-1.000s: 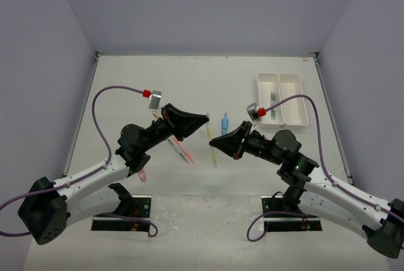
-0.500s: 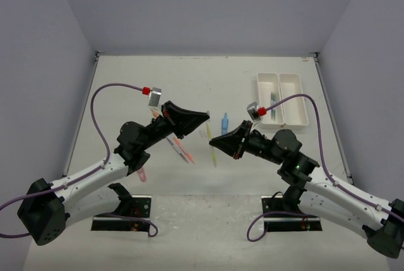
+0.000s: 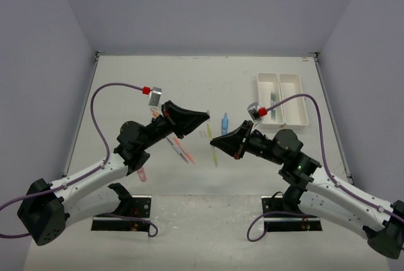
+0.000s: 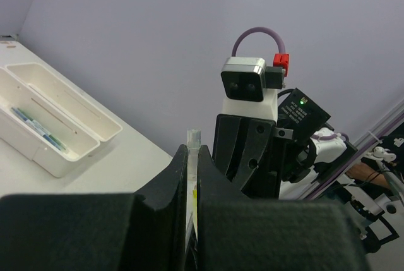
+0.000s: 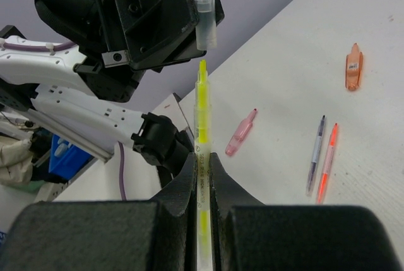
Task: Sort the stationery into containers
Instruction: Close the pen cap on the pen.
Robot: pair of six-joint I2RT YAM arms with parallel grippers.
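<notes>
The right pincer (image 5: 202,161) is clamped on a highlighter (image 5: 202,119), which is held above the counter (image 3: 158,81) with its bare yellow tip aimed at the left pincer (image 4: 192,157). The left pincer is clamped on a clear cap (image 4: 193,139). Tip and cap are held nose to nose, near but apart, presumably so that the highlighter can be capped before sorting. The trays (image 3: 281,79) are placed far right, with a few pens (image 3: 273,102) inside. Loose pens (image 5: 327,160) are scattered on the counter.
</notes>
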